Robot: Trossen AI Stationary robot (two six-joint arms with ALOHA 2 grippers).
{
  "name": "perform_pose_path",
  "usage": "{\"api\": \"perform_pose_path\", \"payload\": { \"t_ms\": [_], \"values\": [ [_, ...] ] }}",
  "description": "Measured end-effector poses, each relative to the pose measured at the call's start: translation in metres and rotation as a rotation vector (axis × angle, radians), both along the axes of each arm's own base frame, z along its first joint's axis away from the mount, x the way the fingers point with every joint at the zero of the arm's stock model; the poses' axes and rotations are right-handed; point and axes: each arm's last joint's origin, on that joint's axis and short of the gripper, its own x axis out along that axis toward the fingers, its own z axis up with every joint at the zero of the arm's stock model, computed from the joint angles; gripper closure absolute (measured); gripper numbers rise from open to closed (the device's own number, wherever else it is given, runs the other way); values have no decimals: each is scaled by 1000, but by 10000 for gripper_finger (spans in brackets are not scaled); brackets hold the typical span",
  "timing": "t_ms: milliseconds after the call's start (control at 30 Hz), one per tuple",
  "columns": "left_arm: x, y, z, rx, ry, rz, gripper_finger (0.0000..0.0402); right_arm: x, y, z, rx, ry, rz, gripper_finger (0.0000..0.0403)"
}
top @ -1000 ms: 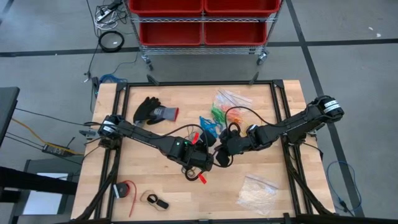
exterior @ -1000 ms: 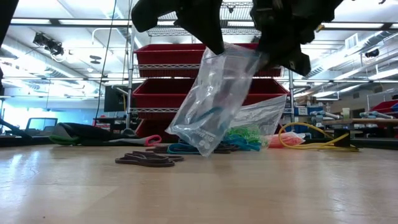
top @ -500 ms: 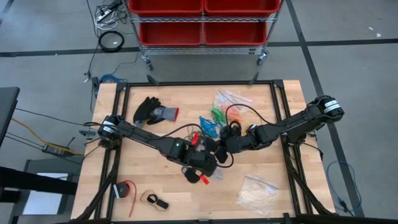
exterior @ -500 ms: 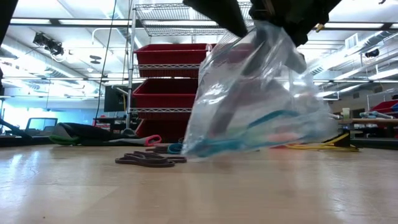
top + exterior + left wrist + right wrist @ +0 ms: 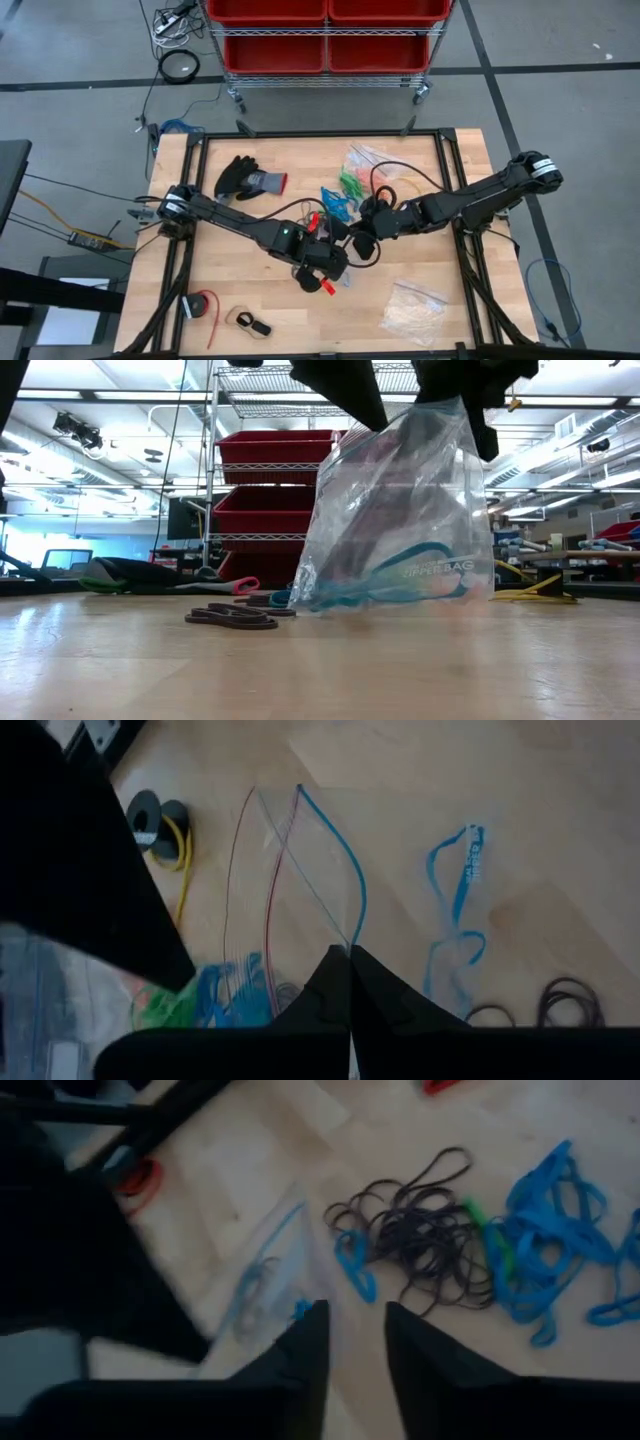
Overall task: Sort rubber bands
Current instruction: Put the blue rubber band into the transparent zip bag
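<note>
Low view shows the left gripper (image 5: 349, 982) pinching a clear bag (image 5: 400, 510) holding blue rubber bands (image 5: 400, 575) mid-table, while the right gripper (image 5: 355, 1345) stands parted above loose black and blue bands.

The high view looks straight down on the whole light wooden table (image 5: 240, 300). The low view sits at table height, facing the red plastic bins (image 5: 270, 455) behind. Both wrist views look closely down at the tabletop. The low and left wrist views share the clear plastic zipper bag (image 5: 400, 520) (image 5: 400, 890).
</note>
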Motion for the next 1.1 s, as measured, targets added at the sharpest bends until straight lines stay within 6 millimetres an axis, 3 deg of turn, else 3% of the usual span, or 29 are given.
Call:
{"api": "perform_pose_path", "payload": {
  "t_ms": [233,433,600,833,1100],
  "values": [
    [0,3,0,113,-5,8,401,0,-1,-5,176,70,50,214],
    [0,3,0,162,-2,-20,401,10,2,-22,245,137,88,201],
    [0,3,0,162,-6,-19,401,13,0,-27,254,155,91,246],
    [-1,0,0,162,-6,-27,401,17,0,-24,222,109,139,389],
    [-2,-5,-1,3,10,-15,384,13,-1,-27,192,152,135,402]
  ]
}}
